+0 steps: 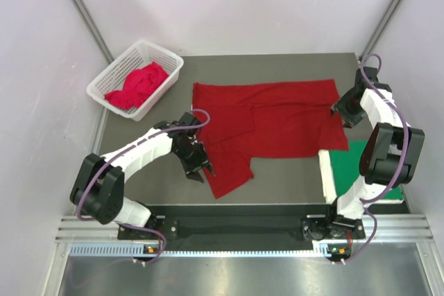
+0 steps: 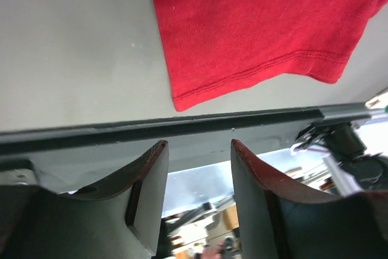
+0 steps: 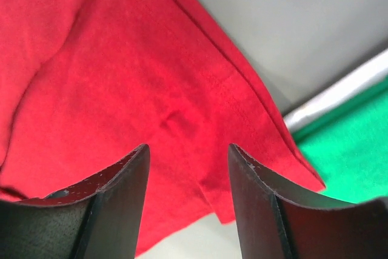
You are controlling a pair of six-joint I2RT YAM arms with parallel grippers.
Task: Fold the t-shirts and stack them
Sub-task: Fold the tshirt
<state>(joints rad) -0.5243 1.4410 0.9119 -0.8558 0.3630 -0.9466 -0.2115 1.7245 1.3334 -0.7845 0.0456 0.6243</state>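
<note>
a white basket (image 1: 164, 53) is standing at the far left corner of the table (image 1: 277, 64), and one crumpled red shirt (image 1: 139, 84) is lying in it. a second red shirt (image 1: 277, 119) is lying spread on the middle of the table, with a flap reaching toward the near edge. the left gripper (image 1: 198, 164) is hanging just beside that flap, its fingers standing apart with nothing between them; its camera is showing the hem (image 2: 254, 28) ahead. the right gripper (image 1: 345, 112) is hovering over the shirt's right edge, fingers also apart, with cloth below them. a green shirt (image 1: 354, 161) is lying at the near right, and the right arm is covering much of it.
</note>
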